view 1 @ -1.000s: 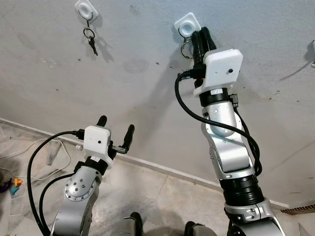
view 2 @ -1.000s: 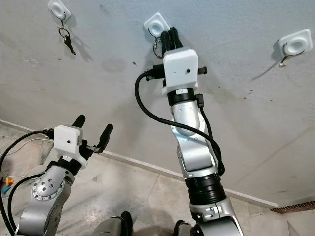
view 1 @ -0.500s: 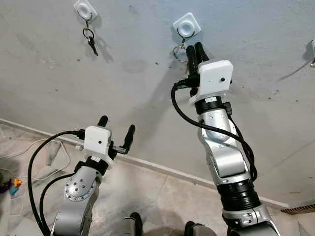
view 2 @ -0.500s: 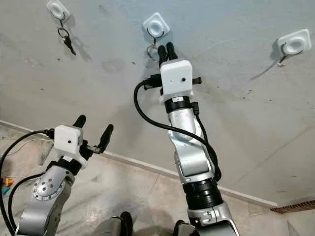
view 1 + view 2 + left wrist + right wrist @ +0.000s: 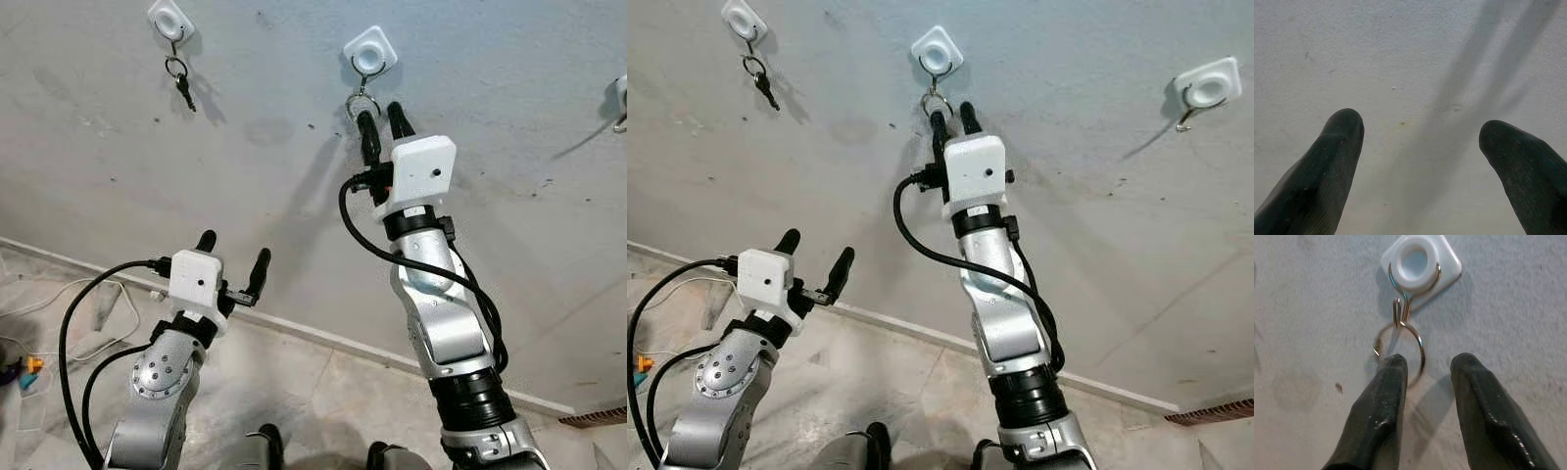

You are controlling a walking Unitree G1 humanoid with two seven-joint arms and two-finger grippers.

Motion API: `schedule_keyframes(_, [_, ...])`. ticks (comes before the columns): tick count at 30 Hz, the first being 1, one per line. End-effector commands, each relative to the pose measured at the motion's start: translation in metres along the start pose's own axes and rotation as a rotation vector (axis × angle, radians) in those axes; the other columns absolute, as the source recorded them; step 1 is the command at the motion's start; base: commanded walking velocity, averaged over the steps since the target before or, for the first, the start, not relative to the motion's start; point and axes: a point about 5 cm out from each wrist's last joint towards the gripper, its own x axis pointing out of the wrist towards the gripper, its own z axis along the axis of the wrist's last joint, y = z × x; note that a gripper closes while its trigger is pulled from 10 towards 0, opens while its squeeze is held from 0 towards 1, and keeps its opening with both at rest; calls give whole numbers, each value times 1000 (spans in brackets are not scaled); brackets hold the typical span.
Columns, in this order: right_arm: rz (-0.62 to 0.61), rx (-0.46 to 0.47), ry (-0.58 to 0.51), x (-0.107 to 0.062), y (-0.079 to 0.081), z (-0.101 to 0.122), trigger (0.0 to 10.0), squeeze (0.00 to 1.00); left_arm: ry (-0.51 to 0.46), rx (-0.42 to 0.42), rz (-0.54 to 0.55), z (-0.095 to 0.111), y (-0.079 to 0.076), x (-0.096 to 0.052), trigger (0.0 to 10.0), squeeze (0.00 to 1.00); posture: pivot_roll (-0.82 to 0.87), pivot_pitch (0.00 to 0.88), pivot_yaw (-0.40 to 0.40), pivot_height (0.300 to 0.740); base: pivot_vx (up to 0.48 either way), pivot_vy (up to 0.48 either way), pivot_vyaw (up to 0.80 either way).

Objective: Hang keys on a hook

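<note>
A white square hook (image 5: 370, 51) is fixed high on the grey wall. A silver key ring (image 5: 361, 102) hangs from its wire loop. My right gripper (image 5: 380, 114) points up just below the ring, open and holding nothing. In the right wrist view the key ring (image 5: 1400, 347) dangles from the hook (image 5: 1420, 259) just beyond my gripper (image 5: 1429, 363). One finger (image 5: 1383, 396) overlaps the ring's lower edge and hides whatever hangs below it. My left gripper (image 5: 233, 248) is held low near the wall, open and empty.
A second hook (image 5: 168, 20) to the left carries a ring with a dark key (image 5: 182, 86). A third hook (image 5: 1205, 88) to the right holds nothing. Below, a baseboard (image 5: 313, 333) meets a marble floor, with cables (image 5: 93, 333) at the left.
My right gripper has dropped back down from the middle hook and its fingers have spread apart, leaving the key ring hanging on the hook. The left arm has barely moved.
</note>
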Motion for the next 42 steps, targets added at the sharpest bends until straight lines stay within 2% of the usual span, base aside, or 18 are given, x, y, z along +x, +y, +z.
schedule_keyframes(1, [-3, 18, 19, -5, -1, -2, 10000, 1000, 9, -7, -6, -3, -1, -2, 10000, 0, 31, 205, 58, 740, 0, 0, 0])
schedule_keyframes(7, [-19, -17, 47, -14, -12, -7, 10000, 1000, 42, -6, 17, -10, 6, -12, 10000, 0, 12, 207, 46, 740, 0, 0, 0])
schedule_keyframes(9, [-49, -52, 80, -20, -21, -12, 10000, 1000, 57, -5, 33, -14, 9, -14, 10000, 0, 1, 205, 37, 740, 0, 0, 0])
schedule_keyframes(17, [-98, -121, 178, -40, -40, -25, 10000, 1000, 69, -34, 62, -20, 4, -16, 10000, 0, -22, 188, 10, 740, 0, 0, 0])
schedule_keyframes(21, [-123, -101, 251, -52, -43, -34, 10000, 1000, 58, -49, 99, -21, 6, -14, 10000, 0, -30, 183, 3, 740, 0, 0, 0])
schedule_keyframes(35, [-118, -71, 329, -69, -47, -46, 10000, 1000, 67, -38, 86, -22, 2, -9, 10000, 0, -33, 171, -1, 740, 0, 0, 0])
schedule_keyframes(38, [-126, -74, 352, -70, -48, -49, 10000, 1000, 84, -79, 117, -26, 6, -9, 10000, 0, -34, 169, 1, 740, 0, 0, 0])
schedule_keyframes(39, [-117, -55, 359, -70, -47, -50, 10000, 0, 108, -81, 165, -28, 10, -9, 10000, 0, -37, 164, 0, 740, 0, 0, 0])
schedule_keyframes(40, [-111, -44, 354, -69, -47, -49, 10000, 0, 137, -36, 195, -28, 13, -8, 10000, 0, -37, 161, -2, 740, 0, 0, 0])
schedule_keyframes(42, [-107, -42, 352, -69, -47, -49, 10000, 0, 138, -24, 193, -28, 15, -7, 10000, 0, -37, 160, -3, 740, 0, 0, 0])
